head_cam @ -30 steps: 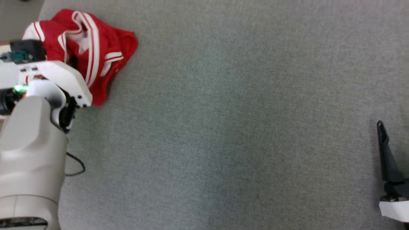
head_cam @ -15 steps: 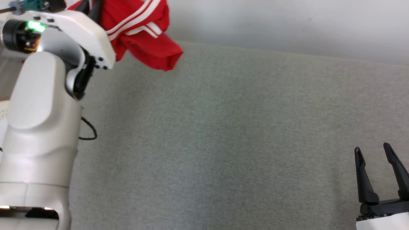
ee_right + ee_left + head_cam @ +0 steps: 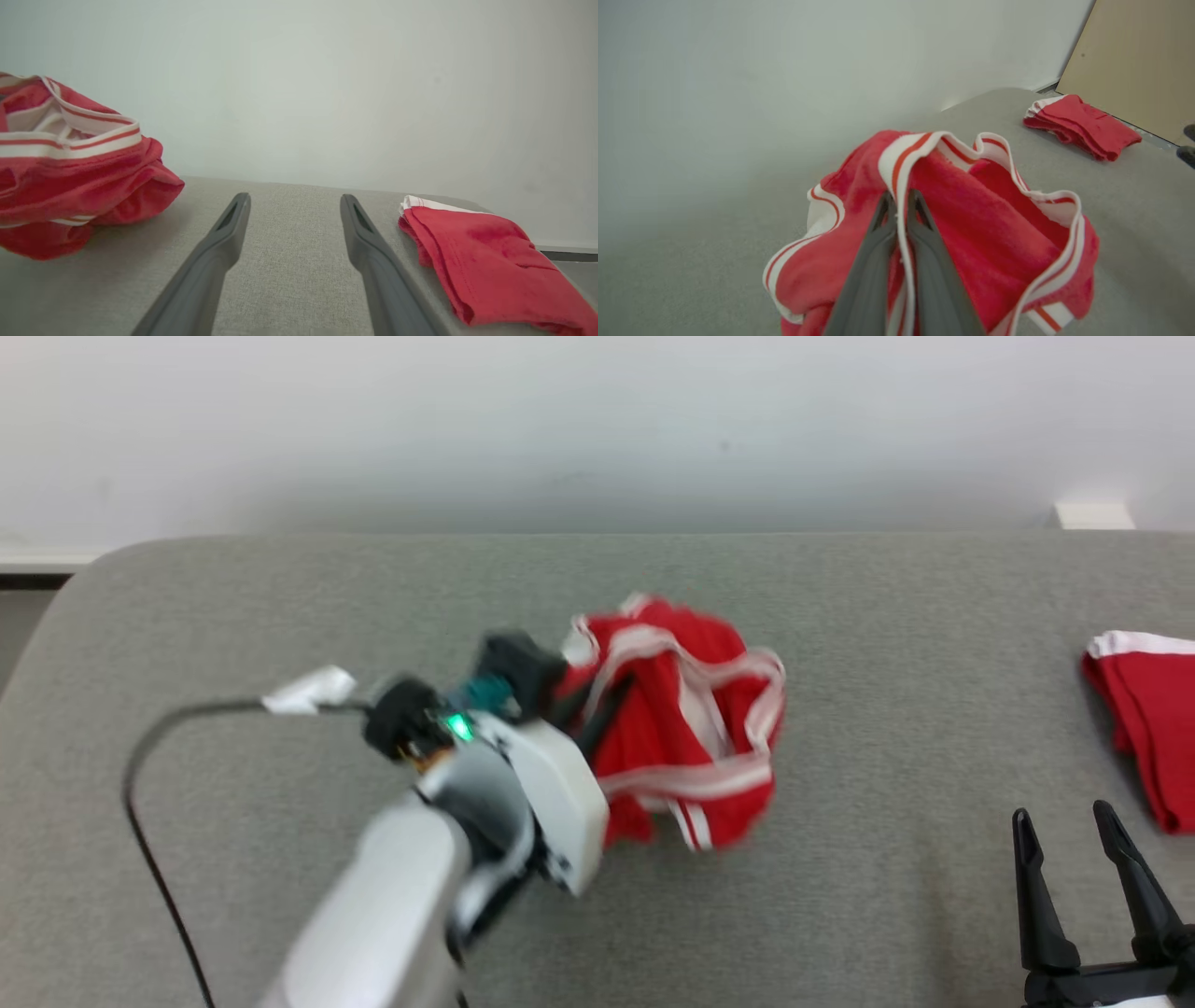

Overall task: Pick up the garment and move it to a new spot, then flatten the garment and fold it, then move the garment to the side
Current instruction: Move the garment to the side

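— Grey fabric tabletop ran back to a white wall, and the red-and-white garment was bunched up near the middle of it.
— And the left gripper had it! Jaws pinched tight on the striped white hem.
— Right gripper hovered at the near right, jaws spread wide, gripping nothing.
— Beyond it, a folded red cloth lay flat, well apart from the bunch.

The left arm (motion-blurred) hides part of the garment.
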Robot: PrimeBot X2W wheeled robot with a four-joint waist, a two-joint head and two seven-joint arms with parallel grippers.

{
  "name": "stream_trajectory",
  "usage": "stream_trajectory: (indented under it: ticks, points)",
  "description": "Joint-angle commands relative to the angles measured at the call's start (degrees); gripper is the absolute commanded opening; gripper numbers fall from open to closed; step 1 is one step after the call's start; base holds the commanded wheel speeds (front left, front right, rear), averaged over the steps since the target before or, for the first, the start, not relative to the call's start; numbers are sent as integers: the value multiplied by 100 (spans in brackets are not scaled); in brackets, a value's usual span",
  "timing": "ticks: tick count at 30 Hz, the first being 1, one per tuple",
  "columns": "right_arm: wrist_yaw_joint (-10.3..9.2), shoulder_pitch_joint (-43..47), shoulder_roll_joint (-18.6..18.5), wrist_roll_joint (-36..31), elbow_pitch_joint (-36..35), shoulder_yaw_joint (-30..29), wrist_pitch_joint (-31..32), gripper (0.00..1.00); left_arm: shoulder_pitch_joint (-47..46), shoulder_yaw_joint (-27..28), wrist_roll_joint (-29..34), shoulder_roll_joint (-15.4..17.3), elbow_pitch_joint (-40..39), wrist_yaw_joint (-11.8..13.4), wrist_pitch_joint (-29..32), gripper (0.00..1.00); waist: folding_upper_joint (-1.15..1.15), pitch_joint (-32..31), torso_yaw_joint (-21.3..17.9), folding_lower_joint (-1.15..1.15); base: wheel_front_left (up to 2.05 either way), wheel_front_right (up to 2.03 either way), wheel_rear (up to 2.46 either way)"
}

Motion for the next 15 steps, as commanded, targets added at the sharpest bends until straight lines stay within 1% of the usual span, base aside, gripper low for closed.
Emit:
stream_trajectory:
  ticks: [1,4,7,9,12,13,14,15]
  points:
    - [-18,48,29,14,17,-5,-16,100,311,-175,52,-68,-59,42,2,0,-1,2,-227,1,0,0,0]
    - [-18,61,45,19,43,33,-16,100,799,-613,167,-216,35,94,-77,0,-1,48,-381,1,0,0,0]
    - [-18,54,54,28,96,41,-16,100,1068,-1117,351,-363,336,106,-383,0,-1,80,-454,1,0,0,0]
    - [-18,35,64,38,139,62,-17,100,1133,-1410,470,-424,604,172,-736,0,-1,96,-480,1,0,0,0]
    - [-18,-12,50,46,222,82,-17,100,1189,-1699,415,-475,1015,295,-1300,0,-1,84,-492,1,0,0,0]
    - [-18,-37,35,52,257,83,-16,100,1188,-1794,348,-487,1119,332,-1469,25,-1,71,-492,1,0,0,0]
    - [-18,-70,18,58,282,80,-16,100,1189,-1879,189,-494,1147,362,-1656,81,-1,55,-492,1,0,0,0]
    - [-17,-93,-2,64,306,72,-17,100,1195,-1970,36,-497,1169,407,-1798,100,-1,32,-484,1,0,0,0]
